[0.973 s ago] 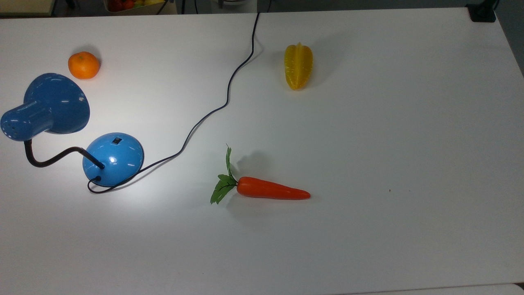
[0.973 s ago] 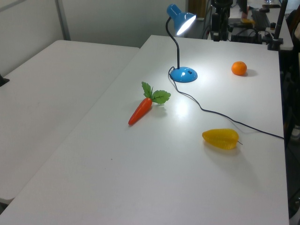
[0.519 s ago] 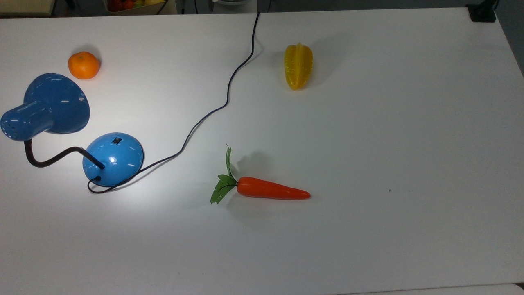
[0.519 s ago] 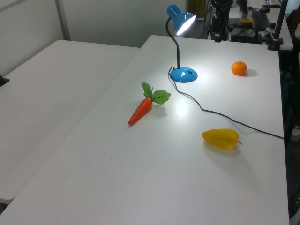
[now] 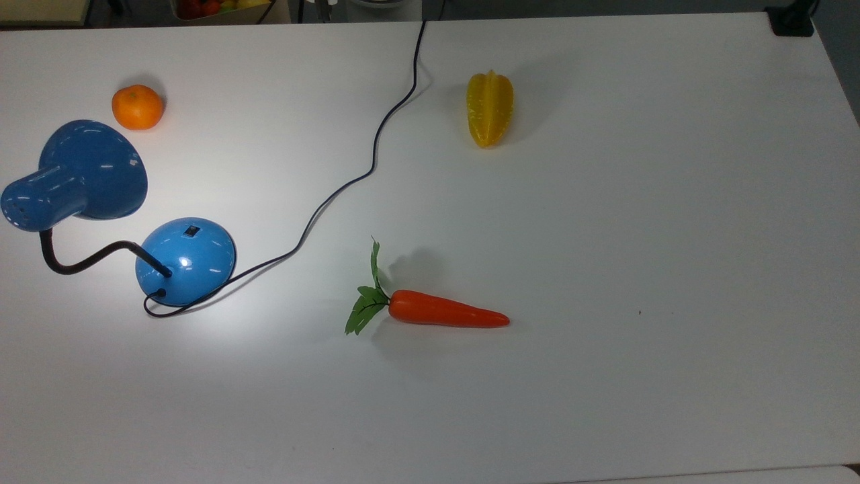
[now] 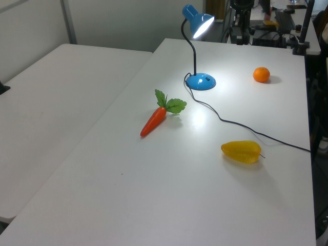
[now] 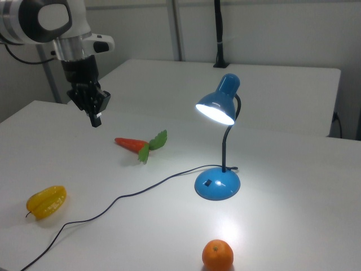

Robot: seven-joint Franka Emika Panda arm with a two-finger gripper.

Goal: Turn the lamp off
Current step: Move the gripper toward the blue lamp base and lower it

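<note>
My gripper hung in the air at the right view's upper left, above the white table and well apart from the lamp; its fingers sat close together with nothing between them, though I could not tell whether they were fully closed.

In the top view, going from the top view's left: the lamp stood near the table's left edge. Its glossy blue bell-shaped shade leaned over, joined by a black bendy neck to a round domed blue base. A small black switch sat on the dome. The bulb was lit: in the right view the shade's mouth glowed white and a bright patch lay on the table around the base.

An orange lay just behind the shade. The black cord ran from the base, curving across the table to its far edge. A carrot with green leaves lay near the middle, and a yellow starfruit lay beyond it, beside the cord.
</note>
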